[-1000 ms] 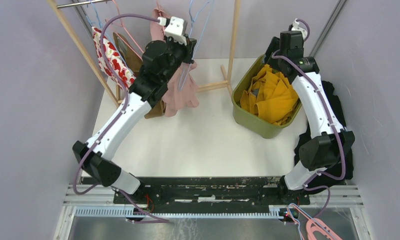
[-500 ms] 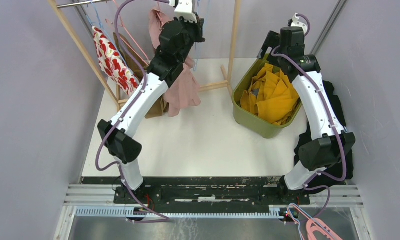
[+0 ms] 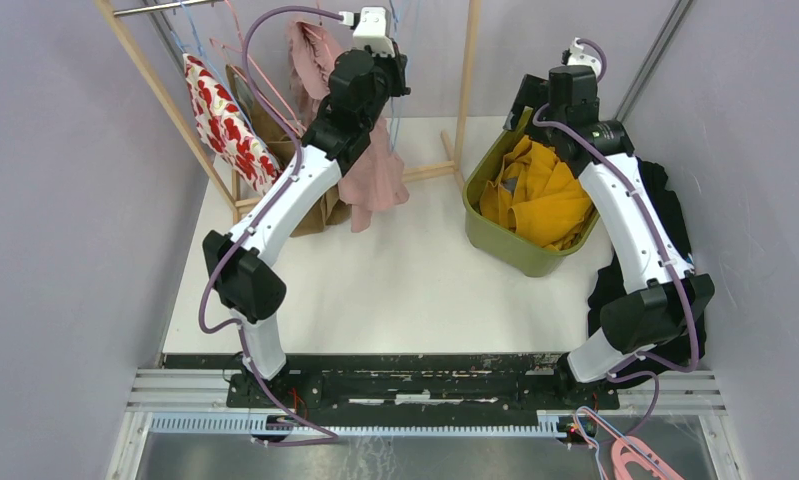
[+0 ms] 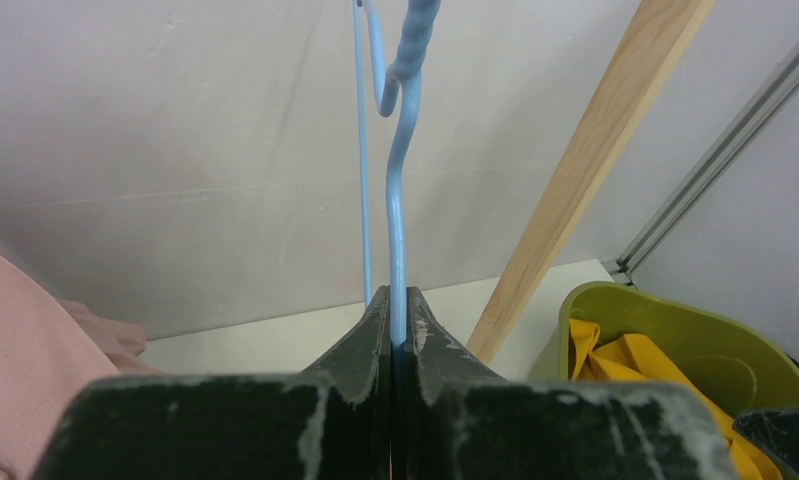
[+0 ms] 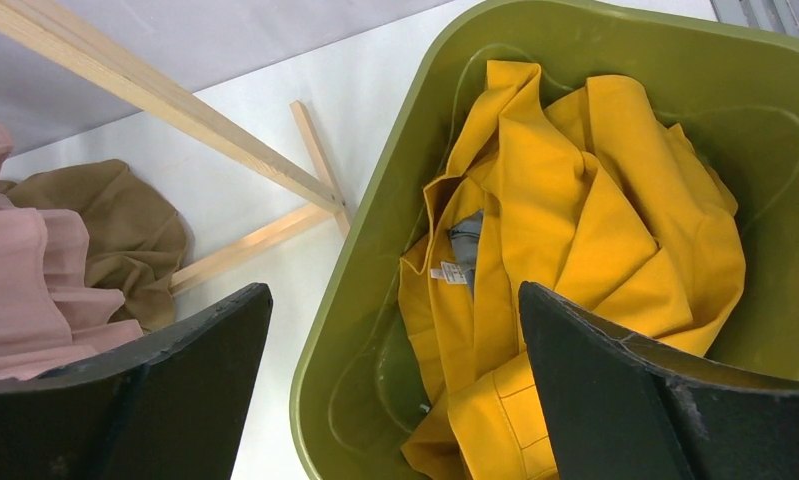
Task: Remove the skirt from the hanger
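Up at the back left, by the wooden clothes rack (image 3: 165, 100), the pale pink pleated skirt (image 3: 371, 180) hung with its long axis pretty much straight up and down, top end at the rail and hem pointing at the table. It had a red-and-white patterned garment (image 3: 220, 120) and a brown one (image 3: 325, 212) on its left.

Right above the skirt, the left gripper (image 4: 395, 305) was pinched tight on a thin light-blue wire hanger (image 4: 394, 220), with the wire standing upright out of the jaws. I couldn't see where that wire met the fabric, though.

Further right, the right gripper (image 5: 390, 300) was spread really wide with nothing in it. It was hovering over an olive-green plastic bin (image 5: 360, 250) that had a mustard-yellow garment (image 5: 575, 230) bunched up inside.

Everything sat on a plain white tabletop (image 3: 395, 290), with a black cloth (image 3: 675, 195) bunched at its right edge. Pale lilac-grey walls (image 3: 65, 250) closed it in on both sides.
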